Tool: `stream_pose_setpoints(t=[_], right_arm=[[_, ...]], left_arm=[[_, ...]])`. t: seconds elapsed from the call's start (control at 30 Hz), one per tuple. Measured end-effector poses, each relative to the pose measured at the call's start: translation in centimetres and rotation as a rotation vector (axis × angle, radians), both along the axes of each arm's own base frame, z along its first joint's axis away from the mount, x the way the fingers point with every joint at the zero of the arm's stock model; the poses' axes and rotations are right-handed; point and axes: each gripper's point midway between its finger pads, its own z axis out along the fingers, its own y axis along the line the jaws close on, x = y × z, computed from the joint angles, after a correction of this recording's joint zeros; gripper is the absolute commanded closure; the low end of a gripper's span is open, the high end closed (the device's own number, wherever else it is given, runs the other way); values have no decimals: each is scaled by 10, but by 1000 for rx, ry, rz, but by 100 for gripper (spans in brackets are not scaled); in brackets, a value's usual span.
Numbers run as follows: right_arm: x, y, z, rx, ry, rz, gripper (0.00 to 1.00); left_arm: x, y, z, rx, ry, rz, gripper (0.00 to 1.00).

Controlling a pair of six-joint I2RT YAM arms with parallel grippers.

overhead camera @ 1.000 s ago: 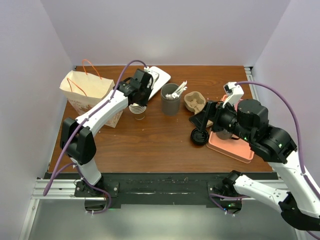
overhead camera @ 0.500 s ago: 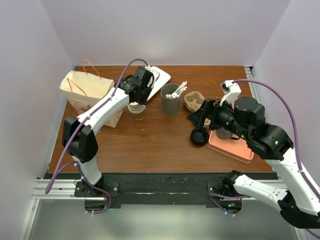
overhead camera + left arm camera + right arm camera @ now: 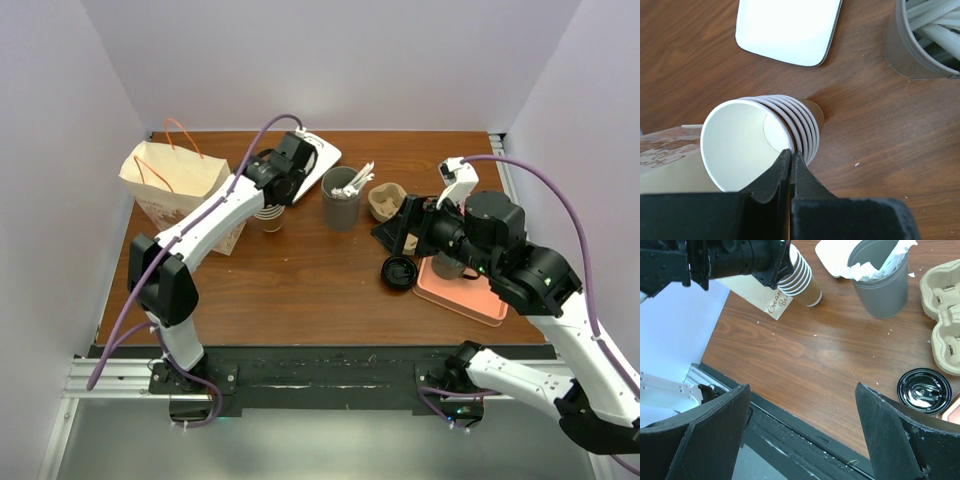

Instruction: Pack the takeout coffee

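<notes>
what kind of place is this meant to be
Most likely a mock café takeout counter, staged for robot practice rather than a real shop. What shows it: a stack of paper cups, a handled paper bag and a pulp cup carrier.

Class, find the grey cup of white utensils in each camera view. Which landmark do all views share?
Top external: grey utensil cup, just above picture centre.
Left wrist: the cup in the top right corner, cut by the frame.
Right wrist: the cup at the top edge, right of centre.
Shared landmark: stack of cream cups, left of it in every view.
</notes>
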Motion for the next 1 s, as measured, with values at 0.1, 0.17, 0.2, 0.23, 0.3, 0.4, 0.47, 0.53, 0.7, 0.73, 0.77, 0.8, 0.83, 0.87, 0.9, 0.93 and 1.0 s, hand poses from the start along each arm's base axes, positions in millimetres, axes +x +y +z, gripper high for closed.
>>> stream_pose_setpoints(t=[0.1,0.17,0.2,0.23,0.3,0.4,0.47,0.53,0.7,0.73,0.77,0.8,0.83,0.87,0.9,0.93,1.0], right_arm=[[2,2,-2,-4,5,0,10],[4,3,-4,-10,11,0,10],[5,4,-5,-13,15,0,10],[5,5,-6,-15,18,1,10],[6,5,-7,-18,21,0,10],[7,6,-9,-21,26,3,10],[7,7,-9,-21,27,4,10],[7,7,-9,-22,29,6,10],[7,8,-9,-15,31,9,10],[6,9,-8,-10,30,10,10],[6,10,-7,-6,30,14,10],[6,10,-7,-3,31,16,10],[5,11,-7,-1,33,19,10],[5,11,-7,0,32,20,10],[5,11,-7,0,32,19,10],[5,11,-6,2,31,19,11],[6,12,-6,6,33,18,11]], left_arm=[[-2,-8,0,52,-19,-14,100],[-4,-13,-7,79,-12,-25,100],[-5,-16,-10,87,-5,-30,100],[-6,-17,-14,93,3,-35,100],[-7,-19,-18,94,15,-40,100],[-8,-16,-20,113,36,-30,100],[-5,-11,-22,141,31,-2,100],[-6,-6,-23,165,32,19,100],[-8,1,-20,183,31,50,100],[-9,1,-21,181,38,54,100],[-11,1,-22,179,44,55,100],[-11,0,-22,174,47,52,100],[-11,-1,-22,166,50,48,100],[-11,-3,-21,154,51,48,100],[-11,-5,-20,140,52,51,100],[-12,-7,-19,125,51,52,100],[-16,-8,-22,103,61,54,100]])
